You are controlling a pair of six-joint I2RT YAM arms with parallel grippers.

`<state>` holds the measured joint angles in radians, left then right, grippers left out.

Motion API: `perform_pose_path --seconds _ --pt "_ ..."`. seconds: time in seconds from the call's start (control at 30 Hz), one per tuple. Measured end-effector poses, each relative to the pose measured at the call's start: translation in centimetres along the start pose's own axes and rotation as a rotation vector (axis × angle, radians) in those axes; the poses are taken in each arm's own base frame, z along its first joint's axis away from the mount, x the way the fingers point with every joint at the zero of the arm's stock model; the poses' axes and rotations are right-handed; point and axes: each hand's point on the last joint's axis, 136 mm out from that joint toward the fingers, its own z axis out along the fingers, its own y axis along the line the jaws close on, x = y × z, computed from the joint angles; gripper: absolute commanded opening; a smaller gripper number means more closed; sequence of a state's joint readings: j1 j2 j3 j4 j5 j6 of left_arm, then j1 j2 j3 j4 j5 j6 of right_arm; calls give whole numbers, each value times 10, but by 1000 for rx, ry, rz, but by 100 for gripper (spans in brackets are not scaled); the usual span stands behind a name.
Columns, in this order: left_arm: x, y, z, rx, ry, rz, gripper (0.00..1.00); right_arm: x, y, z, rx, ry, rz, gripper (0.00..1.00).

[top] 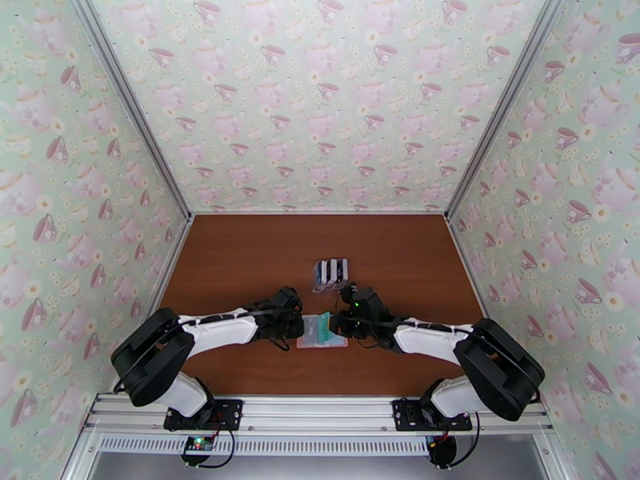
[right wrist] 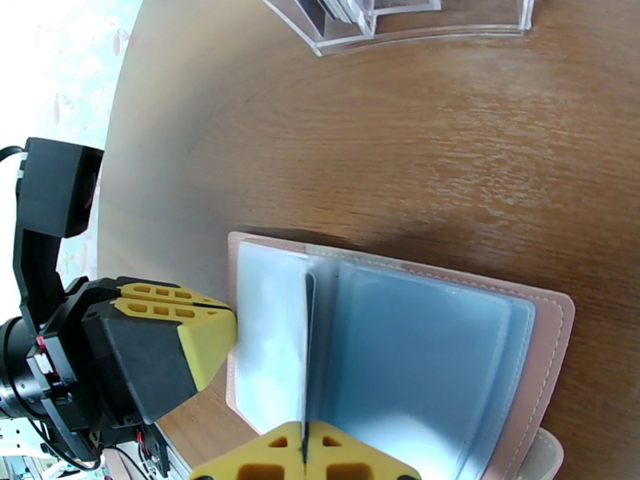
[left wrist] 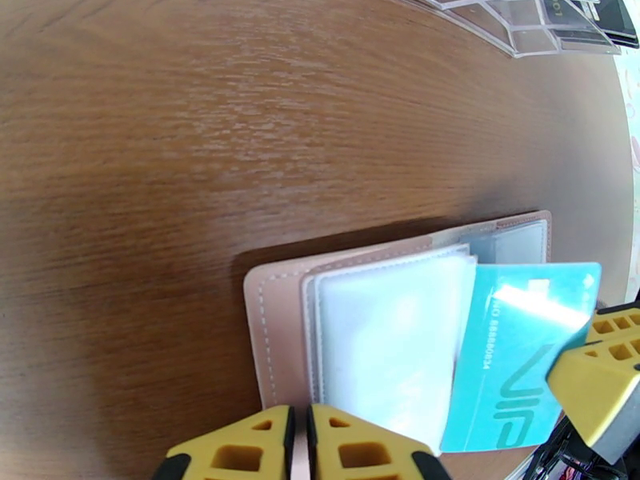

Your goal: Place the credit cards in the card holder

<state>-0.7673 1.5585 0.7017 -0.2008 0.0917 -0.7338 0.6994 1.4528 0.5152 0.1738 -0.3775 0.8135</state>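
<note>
teal card (left wrist: pixel 520 346) partly behind card holder (left wrist: pixel 276 314), clear rack (left wrist: pixel 520 22) cropped

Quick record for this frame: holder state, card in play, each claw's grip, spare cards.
holder: open on table, sleeves showing
card: teal, one edge among sleeves, rest out
left claw: pinching holder's cover edge
right claw: shut on card
rack: beyond holder, holds more cards
</note>
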Motion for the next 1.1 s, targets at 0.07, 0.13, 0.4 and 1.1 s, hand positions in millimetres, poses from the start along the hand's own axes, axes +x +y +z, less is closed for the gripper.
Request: perform_pose_path --seconds 0.07,0.13,0.4,1.1 --pt "0 0 0 0 0 0 15 0 0 0 1 1 -8 0" --pt "0 0 0 0 0 0 15 0 0 0 1 1 -14 0" --pt "0 0 0 1 -1 0 15 2 -4 4 7 9 -13 0" --pt "1 0 0 8 -9 -20 15 -3 -1 10 -53 -39 38 0"
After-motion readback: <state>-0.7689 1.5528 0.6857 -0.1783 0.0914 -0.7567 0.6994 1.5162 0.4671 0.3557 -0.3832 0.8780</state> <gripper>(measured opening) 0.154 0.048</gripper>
